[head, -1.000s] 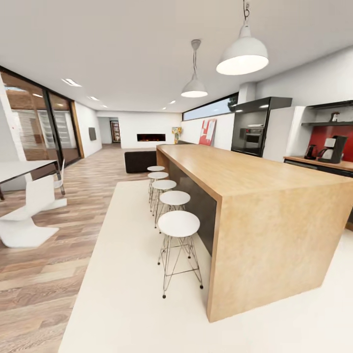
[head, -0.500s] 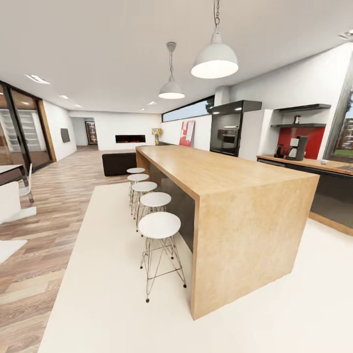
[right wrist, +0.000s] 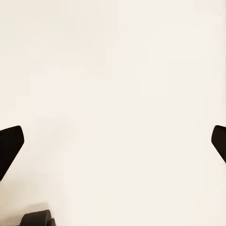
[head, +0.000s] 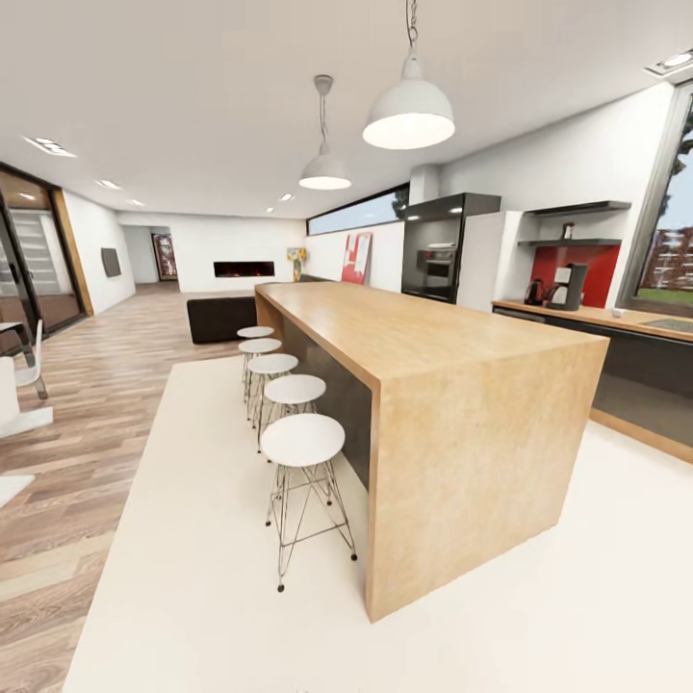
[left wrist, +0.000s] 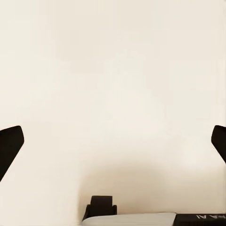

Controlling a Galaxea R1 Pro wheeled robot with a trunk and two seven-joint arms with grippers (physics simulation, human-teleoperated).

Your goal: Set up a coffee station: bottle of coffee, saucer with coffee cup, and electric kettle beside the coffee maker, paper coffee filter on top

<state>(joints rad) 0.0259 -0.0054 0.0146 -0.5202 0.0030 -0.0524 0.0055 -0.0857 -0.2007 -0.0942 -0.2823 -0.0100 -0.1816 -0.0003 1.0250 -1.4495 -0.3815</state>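
The left pincer (left wrist: 113, 141) is seen in its wrist view with its two dark fingertips (left wrist: 9, 146) set wide apart at opposite edges of the picture; nothing is held between them and nothing is touched. A pale cream floor (left wrist: 113, 70) lies beyond them, so the arm appears to be pointed downward. The right pincer (right wrist: 113, 141) is presented the same way, fingertips (right wrist: 9, 143) spread wide, nothing gripped, with the same pale floor past them.

In the head view a long wooden kitchen island (head: 452, 385) is seen in the middle, with a row of white round stools (head: 301, 441) along its left side and two white pendant lamps (head: 409, 111) hung above. At the far right, the kitchen countertop (head: 597, 314) runs along the wall as a light wood tabletop. On it the coffee maker (head: 570, 287) stands before a red splashback (head: 602, 269), with the electric kettle (head: 534, 292) just to its left. Above them the kitchen shelf (head: 568, 243) carries a small dark object, possibly the bottle of coffee (head: 568, 231), though it is too small to be told for certain. A black built-in oven (head: 435, 265) stands left of the tabletop.
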